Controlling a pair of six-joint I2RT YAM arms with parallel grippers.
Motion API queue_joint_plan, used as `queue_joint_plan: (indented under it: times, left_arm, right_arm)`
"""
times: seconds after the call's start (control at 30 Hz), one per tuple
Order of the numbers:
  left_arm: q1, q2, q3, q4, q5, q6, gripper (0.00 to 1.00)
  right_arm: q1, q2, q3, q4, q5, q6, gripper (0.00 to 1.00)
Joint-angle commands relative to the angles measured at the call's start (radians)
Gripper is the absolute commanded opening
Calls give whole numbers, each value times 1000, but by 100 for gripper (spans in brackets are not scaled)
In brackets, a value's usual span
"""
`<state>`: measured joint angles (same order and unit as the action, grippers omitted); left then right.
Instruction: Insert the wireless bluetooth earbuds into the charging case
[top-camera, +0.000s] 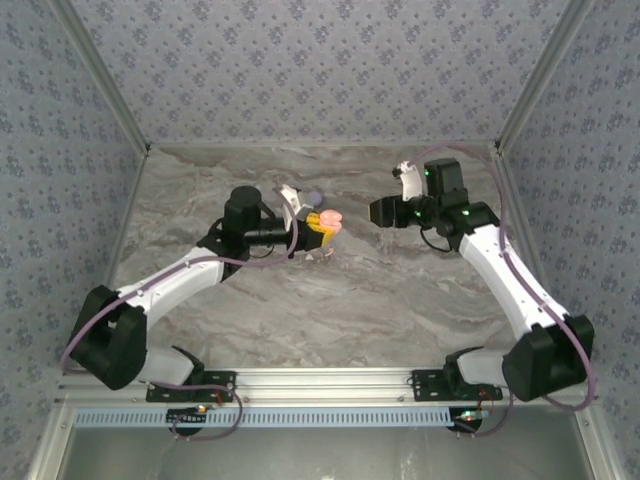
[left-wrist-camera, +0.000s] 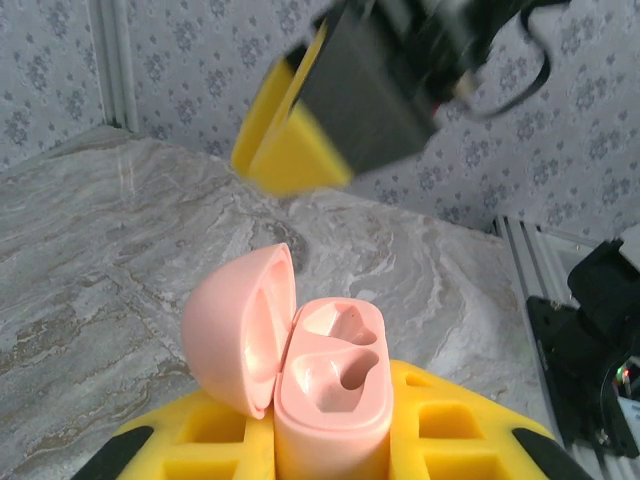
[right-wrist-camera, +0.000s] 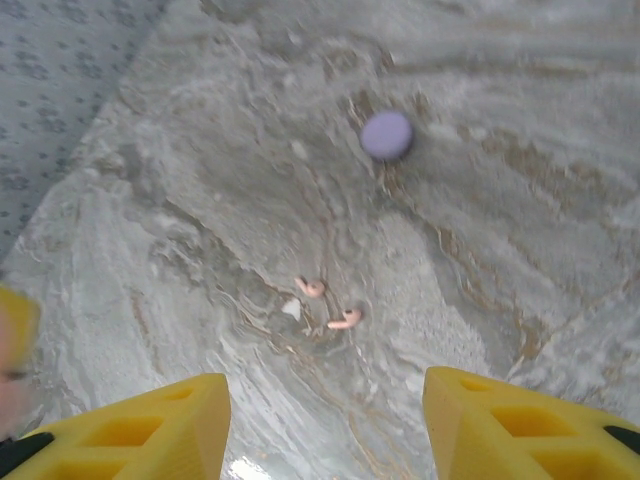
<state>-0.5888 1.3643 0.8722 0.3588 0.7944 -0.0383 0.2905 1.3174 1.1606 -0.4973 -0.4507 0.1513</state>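
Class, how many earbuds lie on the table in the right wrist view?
2. One earbud lies on the bare table; the second earbud lies close beside it, lower right.

There are two earbuds: one earbud (right-wrist-camera: 311, 288) and a second earbud (right-wrist-camera: 345, 320). There is one pink charging case (left-wrist-camera: 332, 385) and one purple disc (right-wrist-camera: 386, 135). There are two robot arms, the left arm (top-camera: 182, 272) and the right arm (top-camera: 510, 275), and two grippers, the left gripper (top-camera: 318, 232) and the right gripper (right-wrist-camera: 325, 405).
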Motion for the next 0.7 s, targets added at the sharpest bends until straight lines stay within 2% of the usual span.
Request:
queue_joint_plan:
  times: [0.0,0.2,0.43,0.67]
  left_arm:
    - [2,-64,-22,51,-25,-72,2]
    - [-6,-135,-81,37,-79,-102,3]
    - [-22,-181,-109,5,-114,-108,3]
    - [-30,-207,-134,-11,-133,-103,3]
  right_arm:
    - [5,69,-28,-16,26,78,55]
    - [49,225,-38,39,39,161,53]
    - [142,406,13,63,132,307,49]
    - [203,528,89,70,161,425,42]
